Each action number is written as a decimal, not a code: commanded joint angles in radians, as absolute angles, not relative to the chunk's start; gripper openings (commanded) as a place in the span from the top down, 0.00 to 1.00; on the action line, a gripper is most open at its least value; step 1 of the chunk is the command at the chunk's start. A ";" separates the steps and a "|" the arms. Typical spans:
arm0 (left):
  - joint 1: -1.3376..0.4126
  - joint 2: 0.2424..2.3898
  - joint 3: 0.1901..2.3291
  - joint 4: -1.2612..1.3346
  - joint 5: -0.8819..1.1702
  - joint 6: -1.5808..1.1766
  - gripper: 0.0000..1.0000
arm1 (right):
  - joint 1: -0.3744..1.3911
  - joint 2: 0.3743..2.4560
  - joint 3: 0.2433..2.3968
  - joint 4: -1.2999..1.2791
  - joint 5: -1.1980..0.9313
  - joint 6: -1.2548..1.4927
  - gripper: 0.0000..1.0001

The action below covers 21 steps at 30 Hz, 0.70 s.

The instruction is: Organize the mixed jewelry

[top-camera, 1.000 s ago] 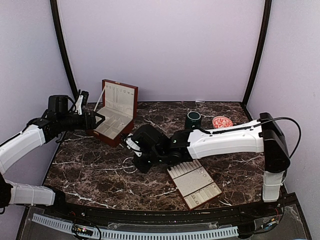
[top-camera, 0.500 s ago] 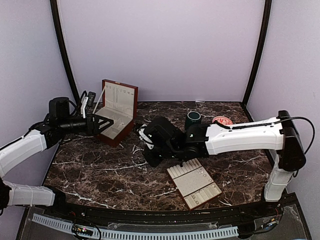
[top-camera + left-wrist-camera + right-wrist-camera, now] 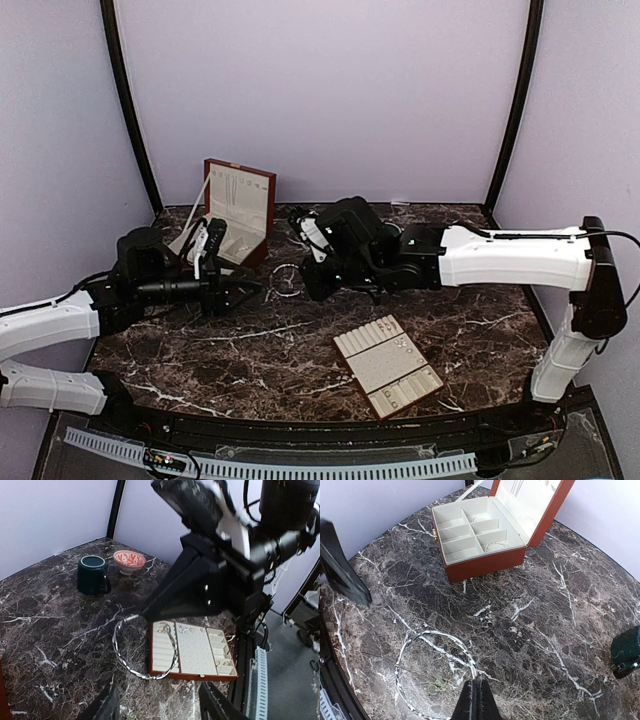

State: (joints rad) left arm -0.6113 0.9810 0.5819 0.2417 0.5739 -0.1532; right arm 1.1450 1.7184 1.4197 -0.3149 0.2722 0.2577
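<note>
Silvery twisted bangle (image 3: 427,632) hangs at the lower left of the right wrist view, its rim pinched in the right gripper's (image 3: 474,691) closed fingers above the marble table (image 3: 560,630). At the bottom edge of its own view, the left gripper (image 3: 160,701) stands parted, empty.

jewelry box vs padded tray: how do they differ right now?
The box has a hinged lid, standing open; the tray has no lid. The box has deep walled compartments; the tray is flat with slots. The box sits back left, the tray near the front edge. Both are red-brown with cream lining.
</note>
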 commanded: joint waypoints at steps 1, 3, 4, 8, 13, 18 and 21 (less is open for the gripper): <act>-0.702 1.028 0.495 0.452 0.396 -0.167 0.48 | 1.136 1.661 1.394 -0.273 0.241 0.284 1.00; -0.729 1.073 0.484 0.502 0.367 -0.160 0.53 | 1.134 1.654 1.387 -0.273 0.235 0.288 1.00; -0.742 1.096 0.485 0.519 0.363 -0.154 0.56 | 1.134 1.653 1.385 -0.273 0.235 0.289 1.00; -0.787 1.182 0.508 0.561 0.345 -0.131 0.62 | 1.131 1.650 1.378 -0.271 0.235 0.300 1.00; -0.801 1.231 0.523 0.581 0.333 -0.117 0.71 | 1.129 1.649 1.372 -0.268 0.238 0.304 1.00; -0.807 1.199 0.488 0.611 0.356 -0.135 0.57 | 1.126 1.645 1.358 -0.263 0.267 0.315 1.00; -0.807 1.159 0.452 0.621 0.356 -0.176 0.47 | 1.126 1.637 1.327 -0.220 0.279 0.332 1.00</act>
